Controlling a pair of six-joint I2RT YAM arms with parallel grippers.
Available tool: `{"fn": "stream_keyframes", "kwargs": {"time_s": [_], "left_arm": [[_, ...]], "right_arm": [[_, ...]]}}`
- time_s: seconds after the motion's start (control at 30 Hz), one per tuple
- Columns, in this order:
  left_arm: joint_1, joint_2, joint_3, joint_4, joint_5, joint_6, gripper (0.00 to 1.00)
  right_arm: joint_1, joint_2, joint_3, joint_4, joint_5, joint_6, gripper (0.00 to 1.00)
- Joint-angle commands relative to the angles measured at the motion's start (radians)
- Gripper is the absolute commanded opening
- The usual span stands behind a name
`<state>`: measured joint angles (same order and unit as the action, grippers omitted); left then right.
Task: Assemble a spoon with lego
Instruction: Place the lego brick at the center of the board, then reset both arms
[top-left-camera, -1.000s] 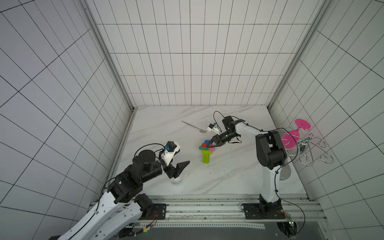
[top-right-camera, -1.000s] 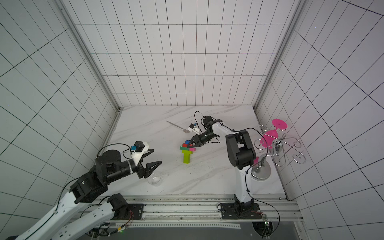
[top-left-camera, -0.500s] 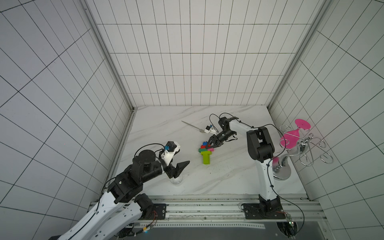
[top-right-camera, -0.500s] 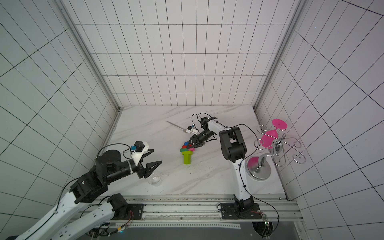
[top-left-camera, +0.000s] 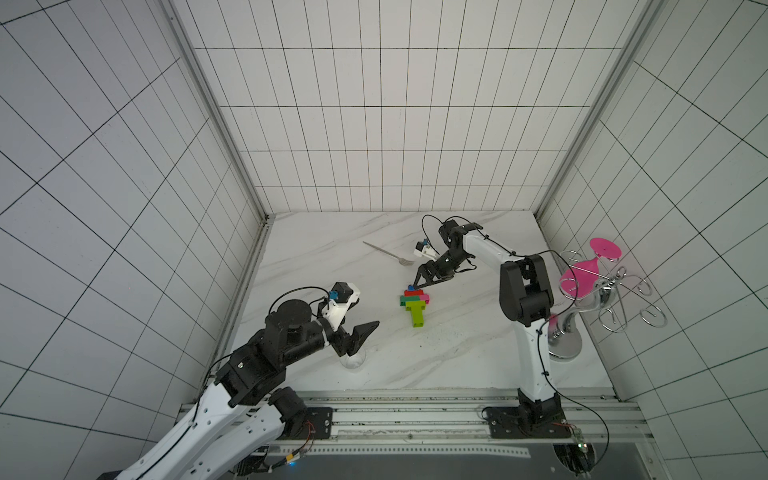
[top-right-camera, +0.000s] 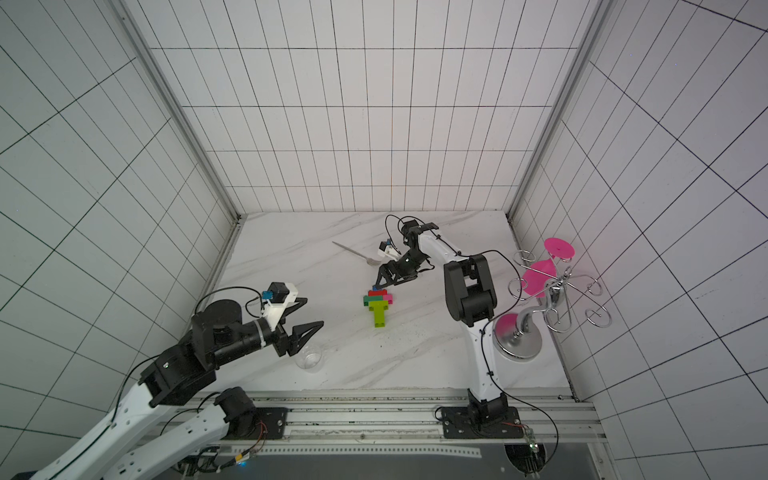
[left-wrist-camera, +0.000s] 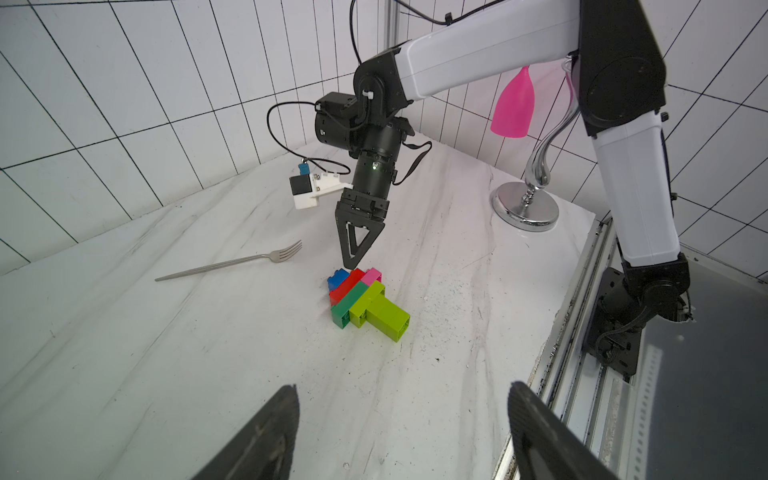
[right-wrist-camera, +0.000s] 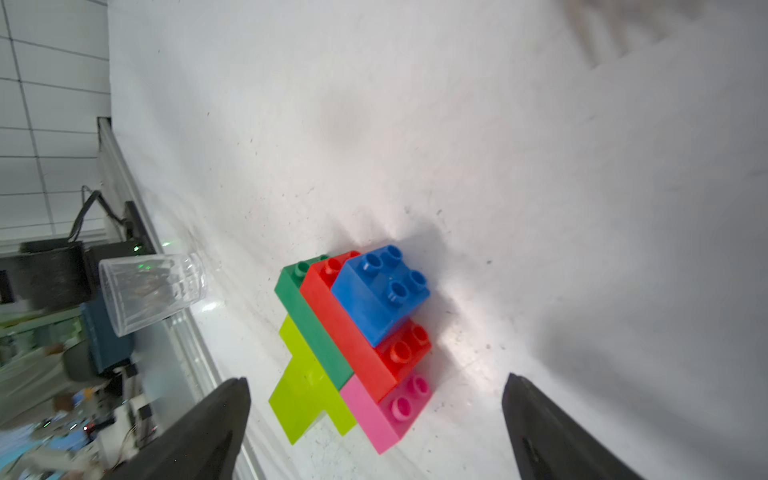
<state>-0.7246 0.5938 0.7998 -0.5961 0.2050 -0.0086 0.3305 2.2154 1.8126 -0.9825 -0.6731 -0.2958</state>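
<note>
Hovering our right gripper (right-wrist-camera: 376, 380) wide open and empty just above the spoon (left-wrist-camera: 365, 303), lying flat near the fork (left-wrist-camera: 228, 262), we judge it light, rigid, best pinched across its lime stem (left-wrist-camera: 386, 316).

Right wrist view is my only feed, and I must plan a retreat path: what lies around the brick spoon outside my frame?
Observer: A silver fork lies flat on the table beyond the spoon, toward the back wall, not touching it.
Operator: Where is the left gripper?
Observer: It hangs open and empty near the clear glass, apart from the spoon.
Operator: Anything by the right arm's base?
Observer: A chrome stand hung with pink glasses.
</note>
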Motion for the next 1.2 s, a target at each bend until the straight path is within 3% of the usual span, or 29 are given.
{"fn": "stream_keyframes", "kwargs": {"time_s": [0.0,0.27,0.43,0.5,0.67,0.7,0.8,0.87,0.9,0.97,1.03,1.1,1.17], "left_arm": [[0.005,-0.014,-0.01,-0.001,-0.027,-0.007,0.77],[-0.002,-0.046,-0.02,0.011,-0.129,-0.026,0.78],[-0.004,-0.045,-0.024,0.018,-0.179,-0.028,0.78],[-0.004,-0.039,-0.024,0.018,-0.2,-0.028,0.78],[-0.002,-0.041,-0.03,0.024,-0.257,-0.019,0.79],[-0.003,-0.044,-0.031,0.025,-0.278,-0.017,0.79],[-0.002,-0.061,-0.04,0.033,-0.348,-0.002,0.79],[0.005,-0.078,-0.048,0.04,-0.401,0.013,0.8],[0.018,-0.091,-0.057,0.051,-0.423,0.028,0.8],[0.071,-0.123,-0.089,0.091,-0.425,0.079,0.81],[0.161,-0.166,-0.165,0.209,-0.429,0.081,0.87],[0.267,-0.197,-0.243,0.342,-0.397,0.05,0.95],[0.364,-0.19,-0.301,0.453,-0.402,-0.005,0.99]], "right_arm": [[-0.026,-0.164,-0.128,0.173,0.18,0.08,0.99],[-0.121,-0.591,-0.76,0.915,0.552,0.239,0.99],[-0.204,-0.749,-1.056,1.209,0.772,0.272,0.99],[-0.227,-0.778,-1.115,1.268,0.809,0.263,0.99],[-0.296,-0.679,-1.309,1.693,0.839,0.303,0.99],[-0.321,-0.714,-1.32,1.641,0.822,0.339,0.99],[-0.345,-0.652,-1.474,2.018,0.861,0.374,0.99],[-0.345,-0.711,-1.439,1.852,0.812,0.364,0.99],[-0.345,-0.665,-1.428,1.912,0.787,0.347,0.99],[-0.344,-0.684,-1.384,1.768,0.732,0.324,0.99],[-0.345,-0.654,-1.393,1.859,0.728,0.321,0.99],[-0.345,-0.685,-1.372,1.755,0.727,0.322,0.99],[-0.344,-0.663,-1.391,1.838,0.731,0.319,0.99]]}}
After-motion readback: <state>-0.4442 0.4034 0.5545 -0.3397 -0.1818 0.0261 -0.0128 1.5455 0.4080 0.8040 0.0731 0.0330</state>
